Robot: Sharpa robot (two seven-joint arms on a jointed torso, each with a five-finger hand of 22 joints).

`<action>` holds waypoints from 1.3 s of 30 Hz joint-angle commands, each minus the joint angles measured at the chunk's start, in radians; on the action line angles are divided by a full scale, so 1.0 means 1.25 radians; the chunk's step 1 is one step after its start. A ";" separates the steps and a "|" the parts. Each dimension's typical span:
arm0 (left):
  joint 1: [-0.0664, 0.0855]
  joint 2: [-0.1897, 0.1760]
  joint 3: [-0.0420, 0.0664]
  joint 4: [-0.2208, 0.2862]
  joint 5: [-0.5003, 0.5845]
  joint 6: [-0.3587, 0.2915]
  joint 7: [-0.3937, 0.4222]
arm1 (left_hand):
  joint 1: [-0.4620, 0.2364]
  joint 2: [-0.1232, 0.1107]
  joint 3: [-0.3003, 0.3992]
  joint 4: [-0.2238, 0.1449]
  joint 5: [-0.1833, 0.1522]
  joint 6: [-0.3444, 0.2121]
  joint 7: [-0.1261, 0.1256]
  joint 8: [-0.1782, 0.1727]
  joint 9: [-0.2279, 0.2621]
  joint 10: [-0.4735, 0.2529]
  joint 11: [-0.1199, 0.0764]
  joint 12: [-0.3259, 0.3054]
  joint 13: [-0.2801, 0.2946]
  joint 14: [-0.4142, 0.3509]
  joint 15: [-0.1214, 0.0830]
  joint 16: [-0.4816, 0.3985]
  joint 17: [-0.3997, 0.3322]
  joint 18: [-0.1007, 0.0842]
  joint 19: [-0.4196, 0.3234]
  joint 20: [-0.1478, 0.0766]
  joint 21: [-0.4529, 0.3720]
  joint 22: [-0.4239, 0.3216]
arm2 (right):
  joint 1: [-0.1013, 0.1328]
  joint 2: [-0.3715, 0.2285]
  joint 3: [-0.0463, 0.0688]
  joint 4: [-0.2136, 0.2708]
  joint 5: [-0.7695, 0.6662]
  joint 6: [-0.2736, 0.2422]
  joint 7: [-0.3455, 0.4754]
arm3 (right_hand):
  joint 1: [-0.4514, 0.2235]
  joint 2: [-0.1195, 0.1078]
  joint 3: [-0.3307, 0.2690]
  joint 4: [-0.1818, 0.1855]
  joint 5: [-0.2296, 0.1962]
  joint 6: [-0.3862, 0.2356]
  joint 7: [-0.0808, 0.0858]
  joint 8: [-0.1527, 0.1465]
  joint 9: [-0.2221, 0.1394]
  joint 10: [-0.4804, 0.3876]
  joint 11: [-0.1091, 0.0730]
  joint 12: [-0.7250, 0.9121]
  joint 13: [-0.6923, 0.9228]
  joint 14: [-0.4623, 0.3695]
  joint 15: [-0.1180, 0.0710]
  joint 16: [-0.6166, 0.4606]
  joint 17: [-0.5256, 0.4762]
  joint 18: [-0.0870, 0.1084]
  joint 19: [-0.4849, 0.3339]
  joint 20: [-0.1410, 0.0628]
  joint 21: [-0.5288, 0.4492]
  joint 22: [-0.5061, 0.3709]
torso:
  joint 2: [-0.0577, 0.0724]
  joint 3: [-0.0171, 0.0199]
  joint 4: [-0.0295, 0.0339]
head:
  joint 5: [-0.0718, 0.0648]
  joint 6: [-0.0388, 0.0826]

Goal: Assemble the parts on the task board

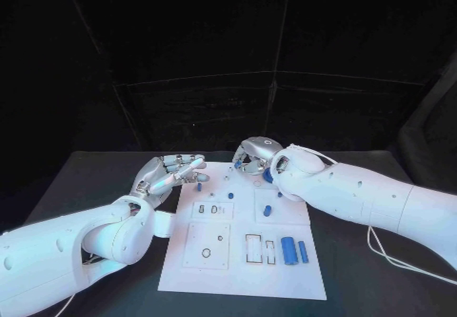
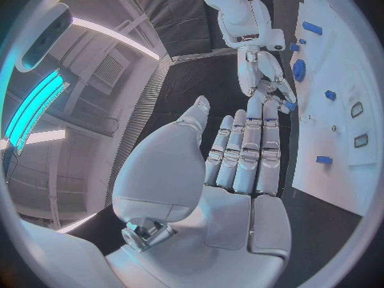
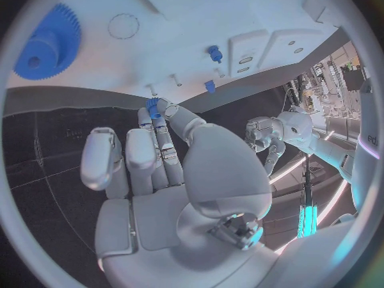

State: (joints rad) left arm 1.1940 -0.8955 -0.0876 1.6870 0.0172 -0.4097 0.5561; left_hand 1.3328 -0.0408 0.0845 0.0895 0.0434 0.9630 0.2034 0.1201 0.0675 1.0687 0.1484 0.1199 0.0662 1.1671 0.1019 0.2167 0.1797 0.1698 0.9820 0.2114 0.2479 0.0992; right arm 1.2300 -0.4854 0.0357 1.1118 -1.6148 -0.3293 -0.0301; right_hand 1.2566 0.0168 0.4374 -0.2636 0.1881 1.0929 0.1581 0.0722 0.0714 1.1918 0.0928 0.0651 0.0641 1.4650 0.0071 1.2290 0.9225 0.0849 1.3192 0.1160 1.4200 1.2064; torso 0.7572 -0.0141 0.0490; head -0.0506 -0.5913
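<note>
A black table (image 1: pixel 95 178) carries the white task board (image 1: pixel 238 264) at its middle.

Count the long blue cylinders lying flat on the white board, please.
2. The thicker blue cylinder and the thinner blue cylinder lie side by side near the white task board's front right corner. The right arm may hide others.

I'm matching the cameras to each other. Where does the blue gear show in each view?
Head view: blue gear on the task board, far end, partly behind the right arm.
Left wrist view: on the board, just beyond the right hand.
Right wrist view: on the board, well aside from the fingers.
Shared landmark: the right hand, pinching a small blue part.
</note>
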 commanded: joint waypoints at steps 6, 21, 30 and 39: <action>0.005 0.000 0.001 0.006 -0.004 0.011 0.003 | 0.002 0.008 -0.001 -0.005 0.004 0.001 0.006 -0.003 -0.001 0.002 0.006 -0.004 -0.001 0.003 0.000 -0.004 0.002 0.012 0.004 0.004 -0.004 -0.001 | 0.003 0.028 0.001 -0.031 -0.035 0.007 -0.043 | -0.002 -0.006 0.006 0.001 -0.005 0.001 0.003 -0.005 -0.001 -0.004 0.000 -0.003 -0.001 0.008 0.001 0.004 -0.002 -0.006 0.002 0.001 0.004 0.000 | 0.006 -0.0020 0.0017 | 0.002 0.001; 0.010 -0.001 0.001 0.009 -0.004 0.012 0.002 | 0.002 0.008 -0.001 -0.005 0.004 0.001 0.006 -0.003 -0.001 0.002 0.006 -0.004 -0.001 0.003 0.000 -0.004 0.002 0.012 0.004 0.004 -0.004 -0.001 | 0.004 0.051 0.001 -0.051 -0.051 0.023 -0.052 | -0.007 -0.012 0.010 0.006 -0.007 -0.001 0.003 -0.006 -0.001 -0.008 0.001 -0.003 -0.001 0.007 0.002 0.004 -0.004 -0.005 0.000 0.002 0.004 -0.002 | 0.011 -0.0034 0.0041 | 0.002 -0.001; 0.011 -0.001 0.001 0.008 -0.004 0.012 0.001 | 0.002 0.008 -0.001 -0.005 0.004 0.001 0.006 -0.003 -0.001 0.002 0.006 -0.004 -0.001 0.003 0.000 -0.004 0.002 0.012 0.004 0.004 -0.004 -0.001 | 0.004 0.052 0.001 -0.043 -0.052 0.003 -0.042 | -0.007 -0.012 0.010 0.007 -0.007 -0.001 0.003 -0.006 -0.001 -0.008 0.001 -0.003 -0.001 0.007 0.002 0.004 -0.005 -0.005 0.000 0.002 0.004 -0.002 | 0.012 -0.0037 0.0032 | 0.005 0.001; 0.011 0.000 0.001 0.006 -0.004 0.013 0.000 | 0.003 0.008 -0.001 -0.006 0.004 0.002 0.006 -0.004 -0.001 0.002 0.006 -0.005 -0.001 0.003 0.000 -0.005 0.002 0.012 0.005 0.004 -0.004 -0.001 | 0.004 0.054 0.001 -0.047 -0.053 0.012 -0.044 | -0.009 -0.014 0.011 0.009 -0.008 0.000 0.003 -0.005 -0.001 -0.008 0.001 -0.002 -0.001 0.007 0.002 0.005 -0.003 -0.005 0.000 0.002 0.004 -0.001 | 0.013 -0.0047 0.0034 | 0.006 0.003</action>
State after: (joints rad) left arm 1.2060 -0.8965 -0.0875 1.6936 0.0171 -0.4067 0.5526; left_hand 1.3328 -0.0409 0.0817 0.0867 0.0434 0.9630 0.2034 0.1201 0.0677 1.0687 0.1484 0.1199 0.0663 1.1671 0.1019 0.2167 0.1815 0.1697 0.9820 0.2113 0.2479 0.0983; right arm 1.2322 -0.4193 0.0357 1.0535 -1.6726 -0.3115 -0.0869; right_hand 1.2472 0.0075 0.4471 -0.2539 0.1805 1.0919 0.1575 0.0712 0.0689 1.1879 0.0967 0.0636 0.0627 1.4650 0.0071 1.2289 0.9178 0.0852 1.3191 0.1160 1.4199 1.2053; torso 0.7723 -0.0193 0.0539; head -0.0430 -0.5879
